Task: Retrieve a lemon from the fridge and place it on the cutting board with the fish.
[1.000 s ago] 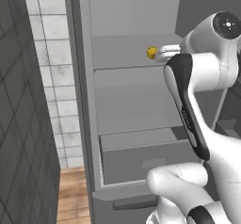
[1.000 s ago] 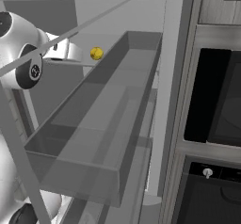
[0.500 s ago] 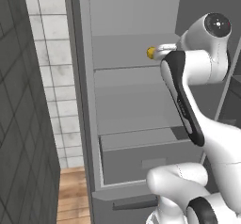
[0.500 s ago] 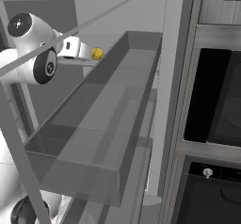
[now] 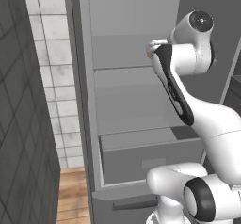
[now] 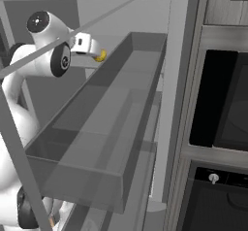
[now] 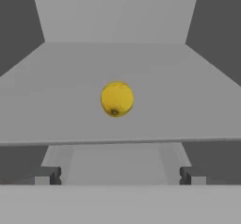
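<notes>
The lemon (image 7: 117, 98), round and bright yellow, rests on an upper grey shelf (image 7: 56, 96) of the open fridge (image 5: 127, 91). My gripper (image 7: 120, 176) is open, its two dark fingertips (image 7: 47, 175) spread wide just short of the shelf's front edge, and the lemon lies ahead of them, centred between their lines. From the left base, the hand (image 5: 150, 51) covers most of the lemon (image 5: 149, 56). From the right base, the gripper (image 6: 96, 50) nearly touches the lemon (image 6: 100, 56). The cutting board and the fish are out of view.
A long grey door bin (image 6: 111, 128) runs close along the arm's right. Below the shelves sits a closed drawer (image 5: 150, 159). A dark tiled wall (image 5: 23, 124) and white tiles (image 5: 54, 77) stand left of the fridge; a black oven (image 6: 227, 104) is to the right.
The arm has swung further into the fridge and the hand has closed the gap to the lemon, now covering it from the left base. The lemon has stayed put.
</notes>
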You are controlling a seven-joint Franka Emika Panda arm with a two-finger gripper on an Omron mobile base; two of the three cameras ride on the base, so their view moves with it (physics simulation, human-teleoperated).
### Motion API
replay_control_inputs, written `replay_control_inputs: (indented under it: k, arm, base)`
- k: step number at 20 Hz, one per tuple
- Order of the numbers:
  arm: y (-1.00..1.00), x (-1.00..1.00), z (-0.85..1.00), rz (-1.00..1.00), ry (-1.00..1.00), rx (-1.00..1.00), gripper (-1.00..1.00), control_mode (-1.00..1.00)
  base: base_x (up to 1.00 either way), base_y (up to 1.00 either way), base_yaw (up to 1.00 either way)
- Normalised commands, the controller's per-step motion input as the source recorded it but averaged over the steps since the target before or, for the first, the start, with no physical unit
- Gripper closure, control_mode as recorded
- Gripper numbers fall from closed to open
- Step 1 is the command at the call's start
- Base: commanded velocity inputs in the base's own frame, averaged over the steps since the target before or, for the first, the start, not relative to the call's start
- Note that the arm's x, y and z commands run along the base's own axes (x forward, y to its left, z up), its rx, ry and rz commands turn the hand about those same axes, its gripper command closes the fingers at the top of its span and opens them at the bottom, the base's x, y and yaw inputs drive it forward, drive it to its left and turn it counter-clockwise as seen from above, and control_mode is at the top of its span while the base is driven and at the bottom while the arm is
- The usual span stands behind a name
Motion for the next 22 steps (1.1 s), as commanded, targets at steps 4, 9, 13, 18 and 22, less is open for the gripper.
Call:
replay_control_inputs:
  k: [4,9,13,18,22]
  arm:
    - [0.0,0.47,-0.2,0.0,0.0,0.0,-1.0,-1.0]
    - [0.0,0.47,-0.18,-0.01,0.0,0.0,-1.0,-1.0]
    - [0.0,0.47,-0.16,-0.02,0.0,0.0,-1.0,-1.0]
    - [0.0,0.48,-0.08,-0.03,0.0,-0.01,-1.0,-1.0]
    - [0.0,0.44,0.0,-0.04,0.0,0.0,-1.0,-1.0]
  base:
    - [0.0,0.0,0.0]
    - [0.0,0.0,0.0]
    - [0.0,0.0,0.0]
    - [0.0,0.0,0.0]
    - [0.0,0.0,0.0]
